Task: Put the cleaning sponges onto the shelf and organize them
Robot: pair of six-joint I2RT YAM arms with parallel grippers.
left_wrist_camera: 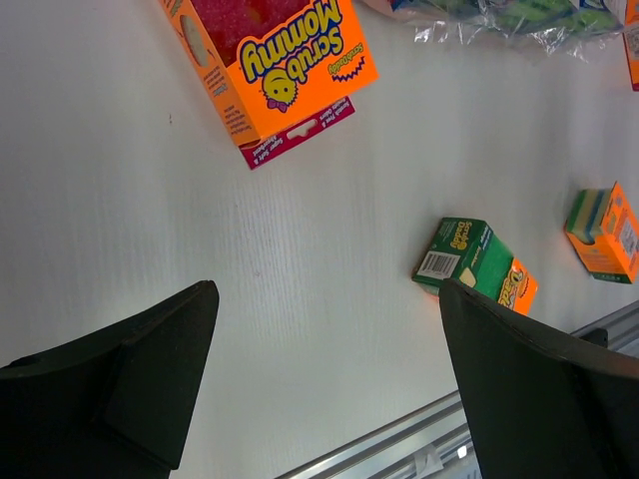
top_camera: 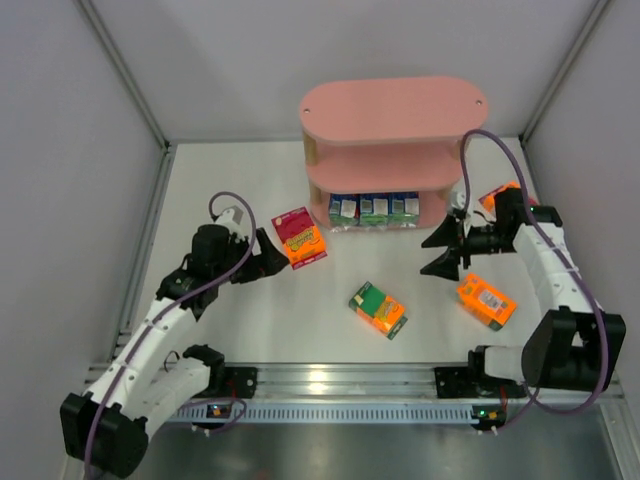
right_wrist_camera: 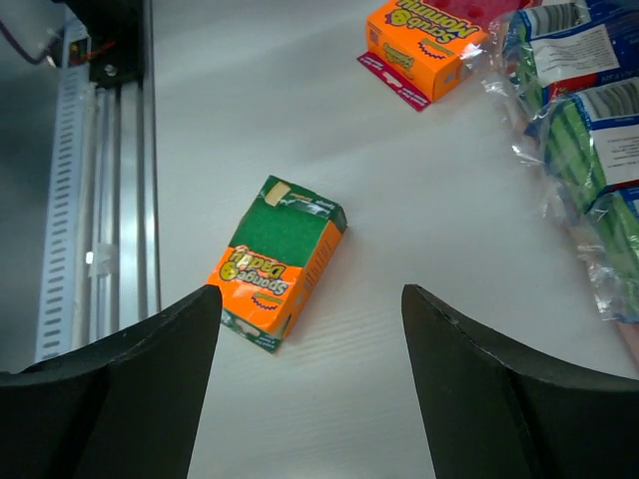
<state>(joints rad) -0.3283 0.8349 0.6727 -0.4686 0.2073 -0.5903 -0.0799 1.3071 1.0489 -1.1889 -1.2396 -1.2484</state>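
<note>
The pink shelf (top_camera: 395, 110) stands at the back of the table, with blue/green-and-white cleaning sponges (top_camera: 373, 209) in a row on its bottom tier. An orange-and-magenta pack (top_camera: 300, 237) (left_wrist_camera: 275, 60) lies just ahead of my open, empty left gripper (top_camera: 278, 256) (left_wrist_camera: 327, 291). A green-and-orange pack (top_camera: 378, 308) (right_wrist_camera: 280, 259) lies mid-table, ahead of my open, empty right gripper (top_camera: 440, 250) (right_wrist_camera: 310, 291). An orange pack (top_camera: 486, 301) rests beside the right arm. Another orange pack (top_camera: 497, 196) shows partly behind that arm, by the shelf's right end.
A metal rail (top_camera: 340, 378) runs along the near edge, with both arm bases on it. Grey walls enclose the table on the left, right and back. Purple cables loop over each arm.
</note>
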